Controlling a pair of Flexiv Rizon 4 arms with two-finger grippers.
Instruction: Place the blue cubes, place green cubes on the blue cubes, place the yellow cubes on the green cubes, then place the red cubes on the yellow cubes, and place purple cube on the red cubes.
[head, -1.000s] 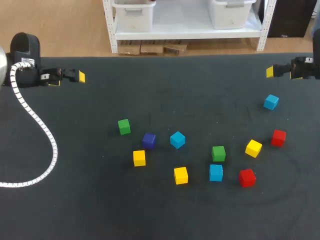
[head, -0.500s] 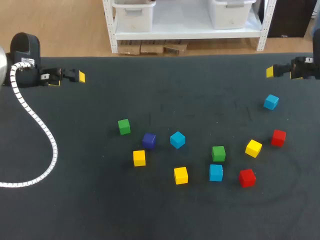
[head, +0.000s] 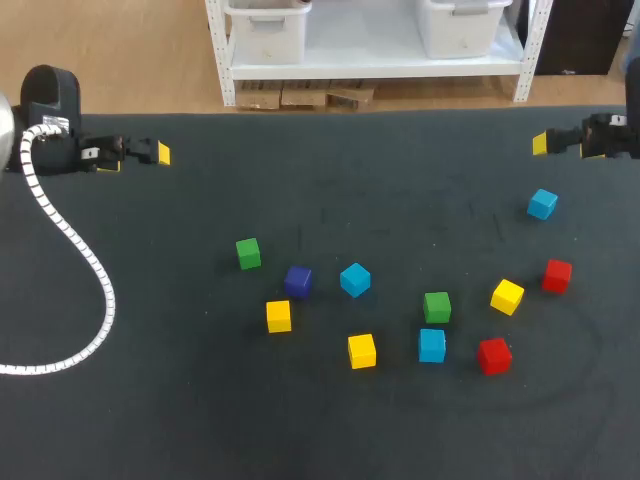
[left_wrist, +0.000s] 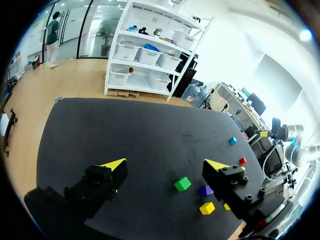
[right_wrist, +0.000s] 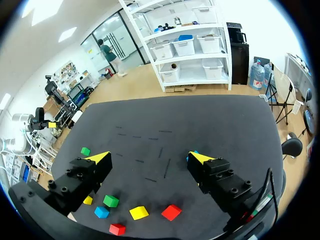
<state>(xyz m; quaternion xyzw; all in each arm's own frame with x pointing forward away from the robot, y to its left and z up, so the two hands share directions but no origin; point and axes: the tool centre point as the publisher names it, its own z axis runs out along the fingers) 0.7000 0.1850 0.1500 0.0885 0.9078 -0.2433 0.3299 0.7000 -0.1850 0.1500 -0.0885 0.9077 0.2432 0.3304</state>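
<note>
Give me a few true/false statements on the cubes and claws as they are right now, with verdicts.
1. No cube sits on another cube yet. True.
2. Three blue cubes lie on the table. True.
3. The left claw grips the purple cube. False: the left claw is open and empty; the purple cube lies on the table between a green cube and a blue one.
4. Four red cubes are out. False: only two red cubes show.
5. The right claw is open with nothing between its fingers. True.
</note>
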